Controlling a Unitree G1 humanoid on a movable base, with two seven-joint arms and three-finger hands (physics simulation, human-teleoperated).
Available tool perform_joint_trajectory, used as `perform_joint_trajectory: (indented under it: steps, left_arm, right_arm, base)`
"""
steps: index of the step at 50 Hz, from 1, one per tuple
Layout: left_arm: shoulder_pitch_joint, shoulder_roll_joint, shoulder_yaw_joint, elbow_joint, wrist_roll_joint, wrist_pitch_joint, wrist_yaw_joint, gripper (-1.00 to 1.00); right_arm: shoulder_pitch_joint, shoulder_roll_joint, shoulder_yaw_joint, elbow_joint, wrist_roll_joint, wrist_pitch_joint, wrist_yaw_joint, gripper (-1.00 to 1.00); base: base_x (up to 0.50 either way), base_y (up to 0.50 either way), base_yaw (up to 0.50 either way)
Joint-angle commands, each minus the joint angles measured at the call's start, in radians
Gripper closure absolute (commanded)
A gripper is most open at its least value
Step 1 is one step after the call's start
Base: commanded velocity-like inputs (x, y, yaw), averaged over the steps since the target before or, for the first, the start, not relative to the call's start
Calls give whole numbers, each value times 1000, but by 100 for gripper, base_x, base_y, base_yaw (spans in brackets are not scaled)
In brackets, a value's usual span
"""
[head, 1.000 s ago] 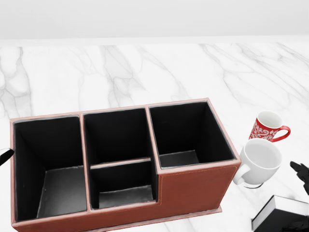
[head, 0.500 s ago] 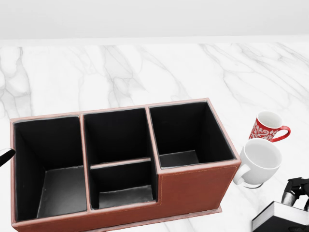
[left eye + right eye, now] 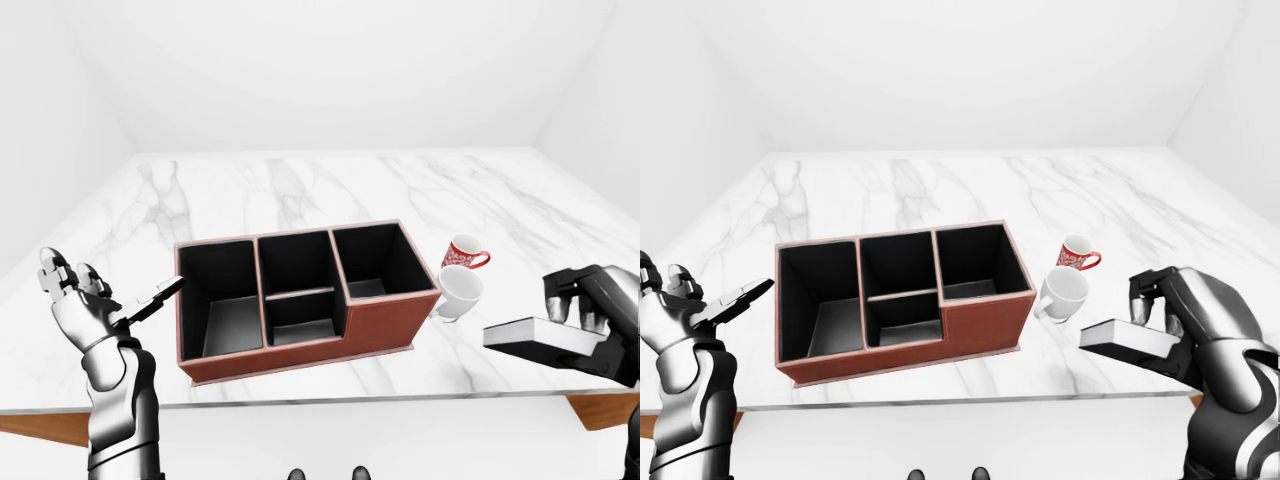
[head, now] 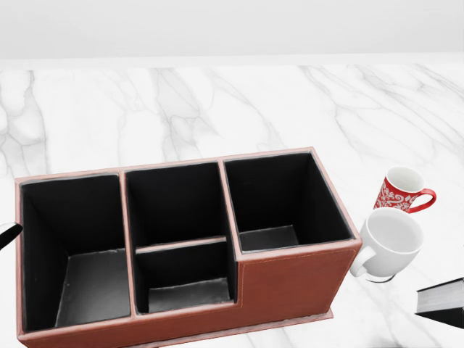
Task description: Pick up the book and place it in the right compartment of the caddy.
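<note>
**Book held clear of the table, right of the caddy**

The right hand [image 3: 1180, 325] has its fingers curled over the top of the book [image 3: 1130, 342], gripping it level and off the marble table [image 3: 300, 180]. In the right-eye view the book sits at about 3 o'clock from the caddy [image 3: 300, 300], apart from it, with the white mug [image 3: 458, 293] between them. The red mug [image 3: 465, 251] stands just beside the white one, at its 12 o'clock. All caddy compartments show bare dark floors. The left hand [image 3: 85, 305] is raised at the caddy's 9 o'clock, fingers spread wide, holding nothing.
</note>
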Motion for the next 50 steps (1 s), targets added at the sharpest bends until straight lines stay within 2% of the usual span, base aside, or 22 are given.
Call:
perform_joint_trajectory:
  steps: [1,2,8,11,14,21,23,24,27,31,40,45,50]
  left_arm:
    - [1,-1,0,-6,1,0,1,-100]
    - [1,-1,0,-6,2,0,1,-100]
    - [1,-2,2,-5,1,0,-1,-100]
    - [-1,0,2,0,0,0,-1,-100]
    - [-2,1,2,1,-1,0,0,-100]
    - [-6,3,-1,14,0,0,-1,-100]
    - [-8,3,-5,18,4,0,0,-100]
    - [-6,2,-7,9,4,0,1,-100]
    - [-6,0,-7,1,0,0,-1,-100]
    - [-7,3,-3,-2,-5,0,-2,-100]
    - [-6,1,-4,-3,-5,0,-3,-100]
    - [-5,0,-4,-3,-4,0,-4,-100]
    - [-4,-1,-5,-6,-2,0,-3,-100]
  right_arm:
    - [-77,-72,-145,-309,39,0,0,100]
    - [-85,-76,-144,-324,44,0,0,100]
    - [-230,-224,-88,-393,42,0,0,100]
    - [-354,-291,43,-350,38,0,0,100]
    - [-457,-342,133,-267,18,0,0,100]
    - [-794,-409,328,8,39,0,0,100]
    - [-890,-400,369,91,46,0,0,100]
    - [-985,-393,411,175,40,0,0,100]
    - [-1111,-334,446,283,24,0,0,100]
    - [-1245,-249,496,446,21,0,0,100]
    - [-1482,-149,533,746,15,0,0,100]
    - [-1514,-119,542,818,31,0,0,100]
    - [-1491,-96,557,859,43,0,0,100]
  base:
    - [0,0,0]
    - [0,0,0]
    - [0,0,0]
    - [0,0,0]
    - [0,0,0]
    - [0,0,0]
    - [0,0,0]
    - [0,0,0]
    - [0,0,0]
    - [0,0,0]
    - [0,0,0]
    - [0,0,0]
    - [0,0,0]
